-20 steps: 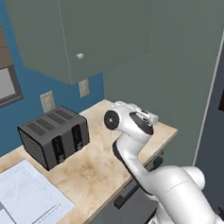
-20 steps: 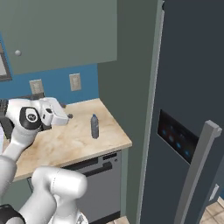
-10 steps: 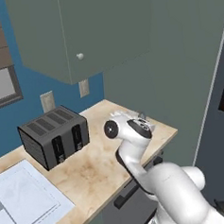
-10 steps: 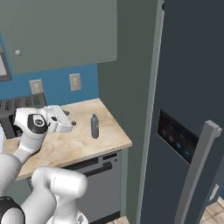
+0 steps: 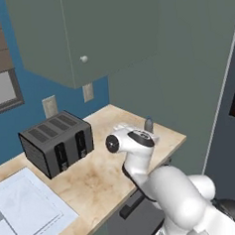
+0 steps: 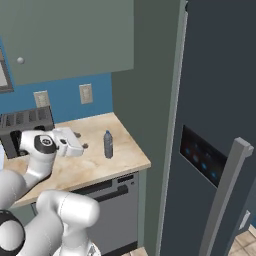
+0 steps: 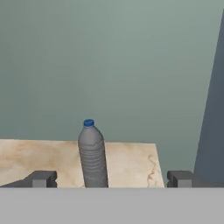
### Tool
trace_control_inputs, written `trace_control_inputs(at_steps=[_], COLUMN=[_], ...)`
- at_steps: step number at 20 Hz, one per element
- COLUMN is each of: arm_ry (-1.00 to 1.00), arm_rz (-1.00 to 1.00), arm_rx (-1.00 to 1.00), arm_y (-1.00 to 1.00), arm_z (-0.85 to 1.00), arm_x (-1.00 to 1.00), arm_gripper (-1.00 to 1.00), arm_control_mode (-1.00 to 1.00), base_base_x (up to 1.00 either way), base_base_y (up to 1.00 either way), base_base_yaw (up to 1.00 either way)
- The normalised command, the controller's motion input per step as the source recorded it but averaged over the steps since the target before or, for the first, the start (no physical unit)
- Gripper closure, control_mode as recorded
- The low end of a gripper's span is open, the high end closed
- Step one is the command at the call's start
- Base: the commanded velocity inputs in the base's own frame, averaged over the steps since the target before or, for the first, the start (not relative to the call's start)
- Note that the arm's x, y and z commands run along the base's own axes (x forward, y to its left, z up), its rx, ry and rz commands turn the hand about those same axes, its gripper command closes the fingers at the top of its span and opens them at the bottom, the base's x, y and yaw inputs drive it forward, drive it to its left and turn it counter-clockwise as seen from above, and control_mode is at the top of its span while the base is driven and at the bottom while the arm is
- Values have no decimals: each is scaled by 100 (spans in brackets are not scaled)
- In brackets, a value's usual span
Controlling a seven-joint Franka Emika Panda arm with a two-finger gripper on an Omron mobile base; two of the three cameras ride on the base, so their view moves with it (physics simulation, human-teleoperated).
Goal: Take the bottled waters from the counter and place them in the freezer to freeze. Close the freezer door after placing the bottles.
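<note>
Gripper (image 7: 109, 178) jaws are standing wide apart and holding nothing, levelled at the smoky grey water bottle (image 7: 92, 155), which is standing upright on the marble counter (image 7: 131, 164) near its end by the grey-green side panel. From the hand camera the bottle is showing a blue cap and sitting between the two fingertips (image 7: 41, 178), while the right base view is giving the freezer door (image 6: 220, 125) with its blue-lit dispenser panel (image 6: 202, 157) and long handle (image 6: 222, 197), and the left base view is adding the black toaster (image 5: 56, 142) and the white sink (image 5: 27, 215). Compared with a second ago, the hand is sitting lower over the counter and closer to the bottle, which is keeping its place.
</note>
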Motion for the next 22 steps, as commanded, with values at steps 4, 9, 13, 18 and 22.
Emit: trace_control_inputs(at_steps=[4,9,13,18,22], arm_ry=[0,0,2,10,12], arm_rz=[-8,-9,-9,-5,-1], arm_rx=[-7,-7,-6,-2,-2], arm_y=[19,11,2,0,0], arm_z=[-22,-22,-10,-7,-12], arm_x=[15,15,24,31,21], arm_gripper=[-100,-100,-100,-100,-100], arm_control_mode=[-100,-100,-100,-100,-100], base_base_x=[0,0,0,0,0], base_base_y=[0,0,0,0,0], base_base_yaw=[0,0,0,0,0])
